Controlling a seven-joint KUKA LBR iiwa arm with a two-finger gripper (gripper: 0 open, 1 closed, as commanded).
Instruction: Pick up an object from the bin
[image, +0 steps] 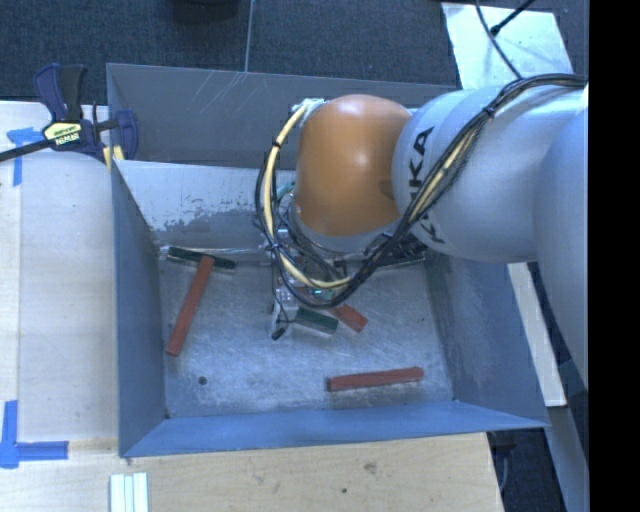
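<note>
Gripper (284, 322) low at centre, grip state cannot be told, green-and-red piece (335, 320) just beside it, long axis roughly left-right, brown bar (375, 379) nearer front, brown stick (190, 305) slanting at left.

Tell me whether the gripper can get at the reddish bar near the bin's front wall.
Probably yes. The reddish bar lies flat and alone, with nothing on it or against it. The gripper sits up and left of it in this view. The front wall close by may crowd the approach.

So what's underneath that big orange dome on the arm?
Cables and the gripper, beside a small dark green block with a reddish-brown piece. The orange dome hides the grey bin floor behind them.
</note>
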